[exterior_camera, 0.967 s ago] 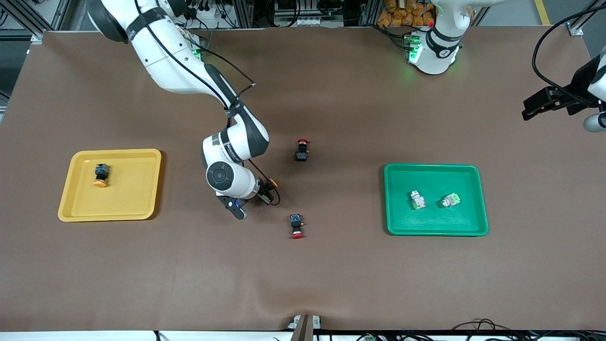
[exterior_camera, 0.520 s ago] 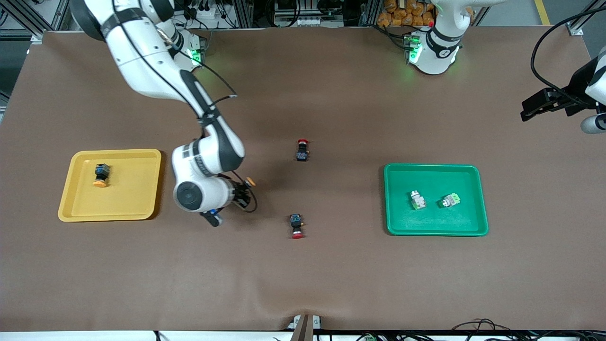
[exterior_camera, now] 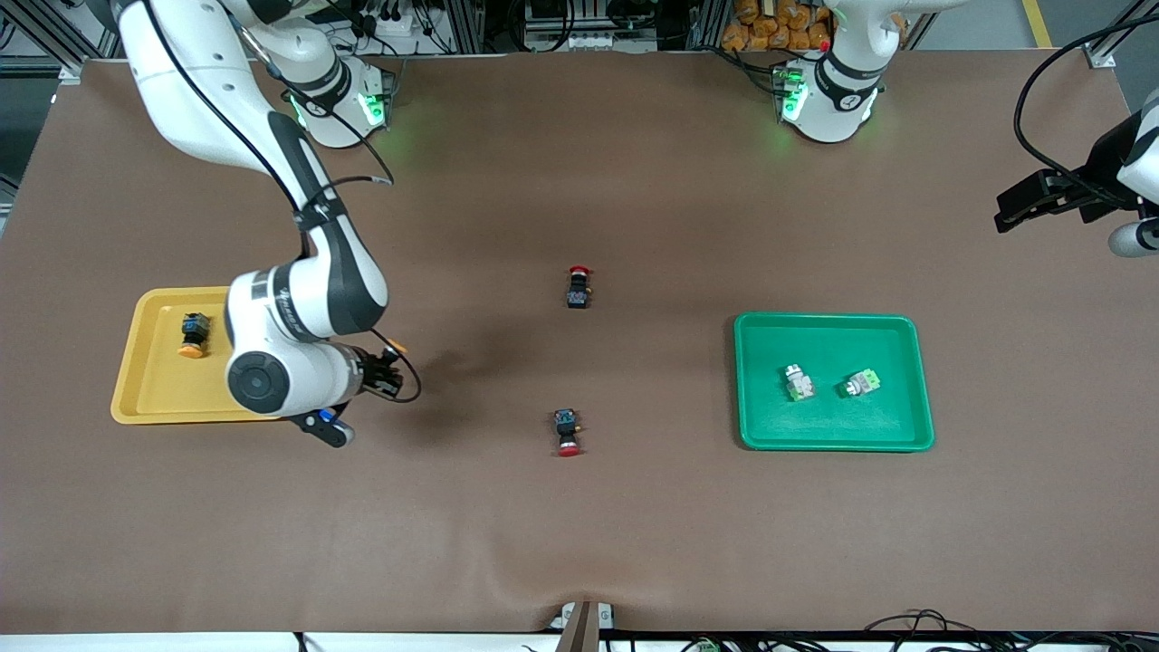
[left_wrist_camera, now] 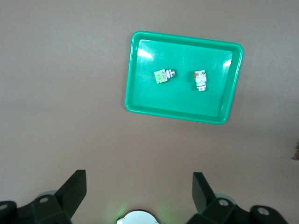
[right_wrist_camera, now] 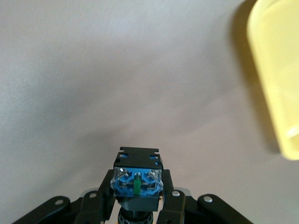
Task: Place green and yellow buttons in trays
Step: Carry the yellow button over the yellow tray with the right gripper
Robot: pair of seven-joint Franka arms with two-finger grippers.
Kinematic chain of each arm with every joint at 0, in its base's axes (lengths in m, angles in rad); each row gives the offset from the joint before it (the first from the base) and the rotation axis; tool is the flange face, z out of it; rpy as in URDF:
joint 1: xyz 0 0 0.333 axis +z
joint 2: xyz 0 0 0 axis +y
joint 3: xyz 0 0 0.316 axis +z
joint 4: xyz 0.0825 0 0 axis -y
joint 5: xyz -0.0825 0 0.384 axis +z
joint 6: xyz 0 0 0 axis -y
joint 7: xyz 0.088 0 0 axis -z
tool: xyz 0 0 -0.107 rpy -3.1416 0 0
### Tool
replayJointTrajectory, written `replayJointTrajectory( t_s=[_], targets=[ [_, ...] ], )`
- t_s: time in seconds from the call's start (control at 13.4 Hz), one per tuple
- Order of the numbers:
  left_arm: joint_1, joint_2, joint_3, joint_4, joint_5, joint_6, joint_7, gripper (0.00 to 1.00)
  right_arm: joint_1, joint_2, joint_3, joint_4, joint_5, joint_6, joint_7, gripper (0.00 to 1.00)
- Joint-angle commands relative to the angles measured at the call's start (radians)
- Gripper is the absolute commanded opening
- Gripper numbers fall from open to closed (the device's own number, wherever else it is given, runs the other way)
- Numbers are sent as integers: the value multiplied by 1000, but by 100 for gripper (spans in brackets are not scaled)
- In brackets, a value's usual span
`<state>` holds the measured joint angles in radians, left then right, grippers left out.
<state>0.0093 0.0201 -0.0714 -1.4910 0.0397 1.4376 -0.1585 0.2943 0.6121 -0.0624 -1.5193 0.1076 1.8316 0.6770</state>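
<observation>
My right gripper (exterior_camera: 384, 369) is shut on a dark button with a yellow cap (exterior_camera: 389, 358) and holds it over bare table, just off the yellow tray's (exterior_camera: 163, 385) rim on the side toward the table's middle. In the right wrist view the button's blue-black body (right_wrist_camera: 137, 179) sits between the fingers and the yellow tray (right_wrist_camera: 275, 93) shows at the edge. Another yellow button (exterior_camera: 191, 333) lies in that tray. Two green buttons (exterior_camera: 799, 383) (exterior_camera: 860, 384) lie in the green tray (exterior_camera: 833, 340). My left gripper (exterior_camera: 1019, 204) waits open at the left arm's end of the table, empty.
Two dark switches with red caps lie on the mat mid-table, one (exterior_camera: 578, 287) farther from the front camera and one (exterior_camera: 567, 431) nearer. The right arm's elbow covers part of the yellow tray. The left wrist view looks down on the green tray (left_wrist_camera: 135, 70) and its buttons (left_wrist_camera: 165, 75).
The right arm has carried the yellow-capped button from the table's middle toward the yellow tray. The left arm has not moved.
</observation>
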Motion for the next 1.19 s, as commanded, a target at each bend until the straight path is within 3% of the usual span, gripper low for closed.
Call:
replayJointTrajectory(
  t_s=[0.0, 0.45, 0.82, 1.12],
  targets=[
    [6, -6, -2, -9, -21, 6, -6, 100, -90, -80, 13, -82, -26, 0, -170, 0],
    [6, -6, -4, -8, -20, 6, -3, 100, -277, -104, 13, -156, -28, 21, -538, 0],
    [6, -6, -4, -9, -20, 6, -3, 100, -449, -71, 15, -243, -28, 158, -897, 0],
    [6, -6, -2, -9, -20, 9, -3, 100, -481, -6, 15, -246, -28, 188, -932, 0]
  ],
)
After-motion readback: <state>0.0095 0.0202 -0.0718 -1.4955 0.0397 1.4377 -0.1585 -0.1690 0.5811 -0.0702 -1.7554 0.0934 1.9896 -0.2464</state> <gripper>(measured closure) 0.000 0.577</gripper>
